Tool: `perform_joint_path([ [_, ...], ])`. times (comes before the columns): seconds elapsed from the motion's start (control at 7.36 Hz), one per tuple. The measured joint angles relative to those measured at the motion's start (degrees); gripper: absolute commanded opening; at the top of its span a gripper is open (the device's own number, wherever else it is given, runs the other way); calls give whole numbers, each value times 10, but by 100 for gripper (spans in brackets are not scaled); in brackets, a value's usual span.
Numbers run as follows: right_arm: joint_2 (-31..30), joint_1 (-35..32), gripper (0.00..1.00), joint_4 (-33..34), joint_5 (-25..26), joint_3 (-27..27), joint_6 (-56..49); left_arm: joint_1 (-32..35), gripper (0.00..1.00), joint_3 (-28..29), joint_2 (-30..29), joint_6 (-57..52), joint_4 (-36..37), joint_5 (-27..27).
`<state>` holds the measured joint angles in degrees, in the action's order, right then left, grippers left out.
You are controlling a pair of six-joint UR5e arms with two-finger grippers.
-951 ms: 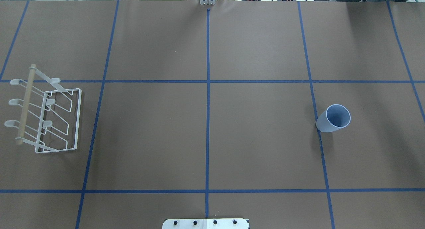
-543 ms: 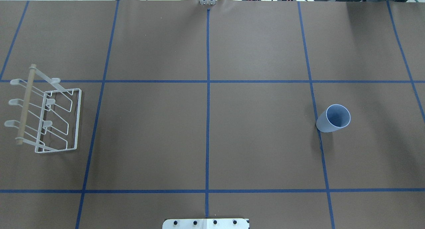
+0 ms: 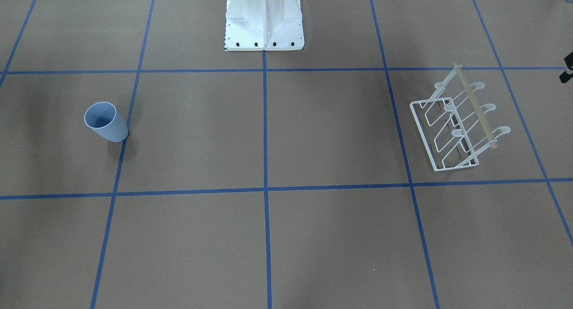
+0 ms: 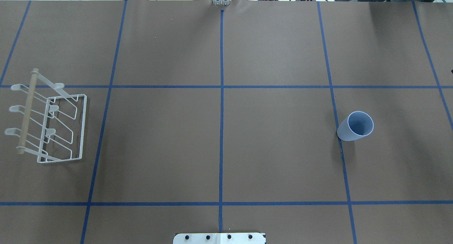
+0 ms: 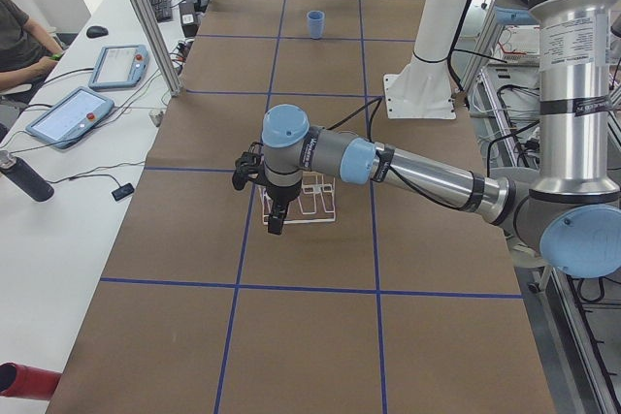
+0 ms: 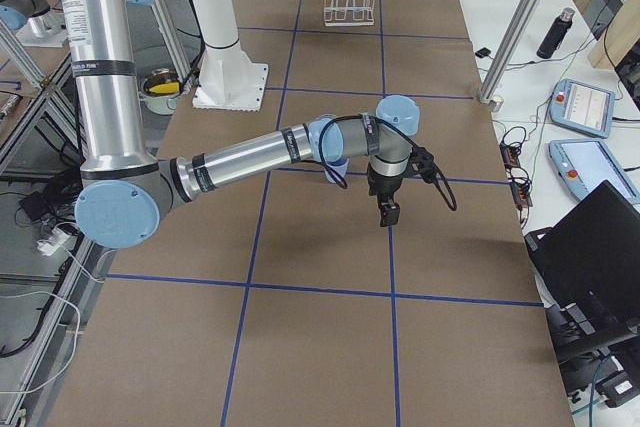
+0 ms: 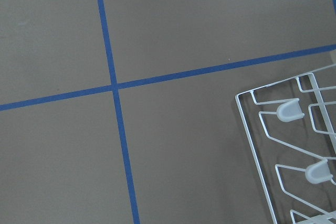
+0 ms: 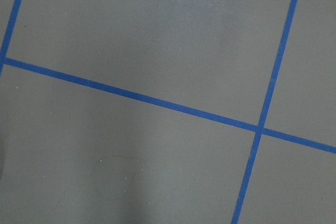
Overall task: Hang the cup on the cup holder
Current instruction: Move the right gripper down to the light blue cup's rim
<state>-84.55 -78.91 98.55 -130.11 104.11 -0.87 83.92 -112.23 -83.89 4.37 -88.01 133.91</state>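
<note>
The light-blue cup point(image 4: 355, 127) stands upright on the brown table, rim up, on my right side; it also shows in the front view point(image 3: 106, 122) and far off in the left view point(image 5: 315, 23). The white wire cup holder point(image 4: 49, 123) with its wooden dowel stands on my left side point(image 3: 456, 125), and its corner shows in the left wrist view point(image 7: 294, 150). My left gripper point(image 5: 276, 220) hangs above the table just beside the holder. My right gripper point(image 6: 386, 215) hangs above the table near the cup, which its arm partly hides. I cannot tell whether either gripper is open or shut.
The white pedestal base point(image 3: 264, 27) stands at the robot's edge of the table, in the middle. Blue tape lines point(image 4: 221, 95) grid the brown paper. Tablets and cables point(image 5: 78, 113) lie on the side table past the far edge, where an operator sits.
The cup and the cup holder have not moved. A tiny dark sliver now shows at the overhead view's right edge.
</note>
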Motion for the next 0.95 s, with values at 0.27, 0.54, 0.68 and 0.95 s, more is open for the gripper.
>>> perform_joint_path([
  [0.27, 13, 56, 100, -10, 3, -2, 3, 0, 99, 14, 0, 2, 1, 0],
  [0.54, 40, 120, 100, -20, -1, 7, 50, -1, 98, 33, 0, 2, -3, 0],
  [0.68, 45, 153, 100, -26, 1, 19, 99, -1, 98, 35, -2, 2, -4, 0],
  [0.95, 45, 198, 100, -43, 10, 29, 151, -1, 98, 34, -5, 2, -1, 1],
])
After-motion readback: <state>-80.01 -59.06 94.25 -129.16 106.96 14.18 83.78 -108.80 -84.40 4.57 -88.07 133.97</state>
